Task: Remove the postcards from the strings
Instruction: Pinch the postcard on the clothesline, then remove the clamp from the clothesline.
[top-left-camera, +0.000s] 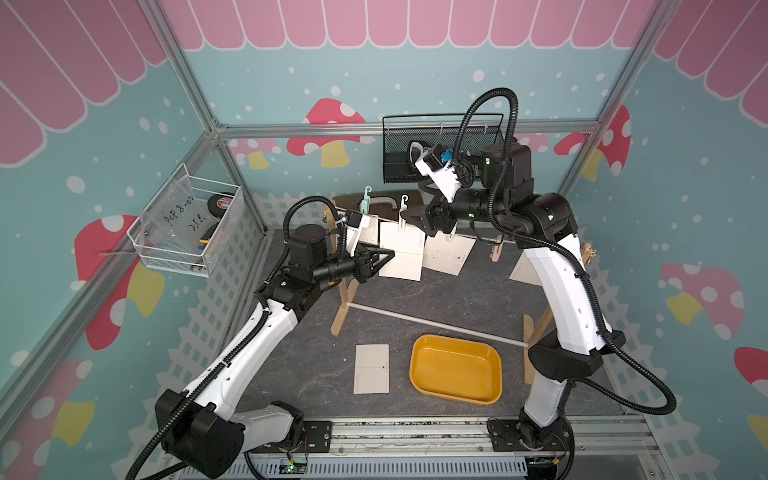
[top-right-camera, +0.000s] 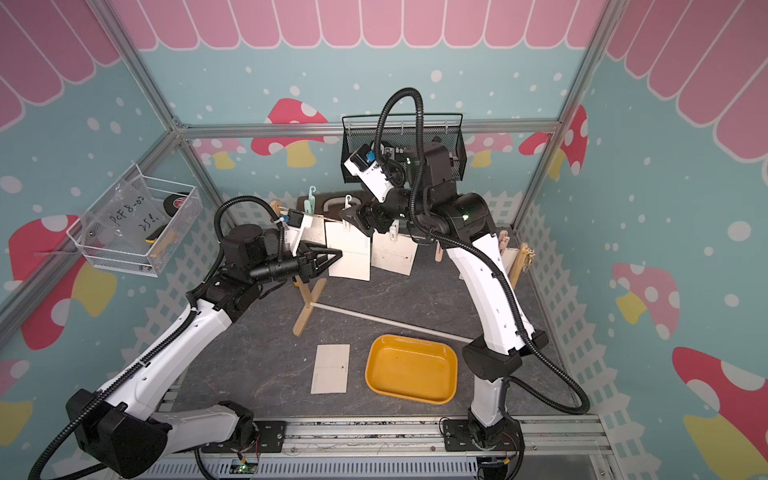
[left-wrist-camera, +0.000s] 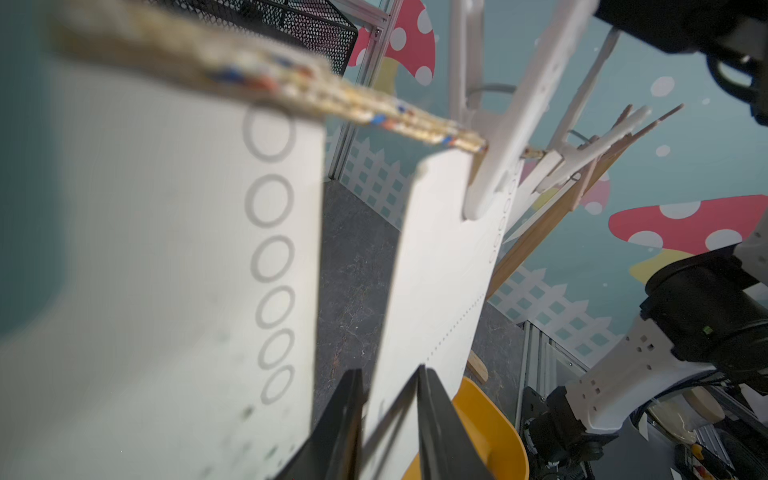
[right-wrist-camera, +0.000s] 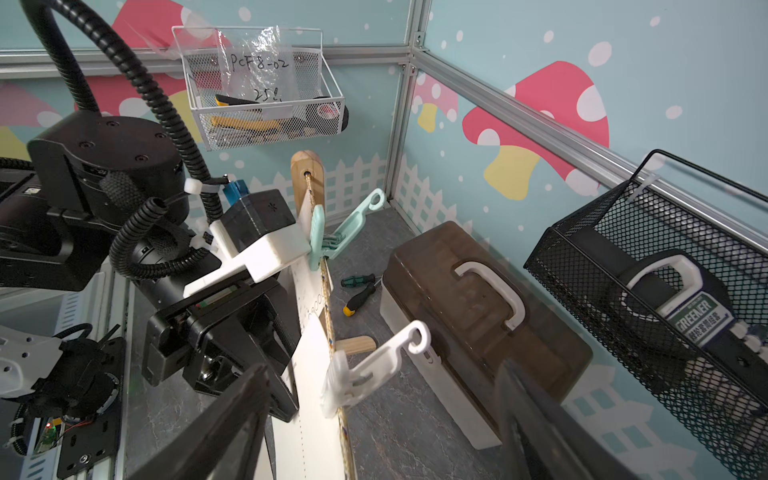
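My left pincer (left-wrist-camera: 388, 372) sits narrow astride the hanging cream-white paper postcard (left-wrist-camera: 440, 257); whether gripped, I cannot tell. My right pincer (right-wrist-camera: 380, 368) gapes wide short of its white plastic clothespin (right-wrist-camera: 359, 376) on the beige twine (left-wrist-camera: 374, 112).

Nearest postcard (left-wrist-camera: 145, 249) and string (left-wrist-camera: 187, 54) blurred; far-right postcard (top-left-camera: 523, 272) half hidden behind right arm (top-left-camera: 557, 286).

Bag (right-wrist-camera: 257, 62): "PCF8-02"; label (right-wrist-camera: 698, 318) in blk basket (right-wrist-camera: 598, 241): "GREENER".
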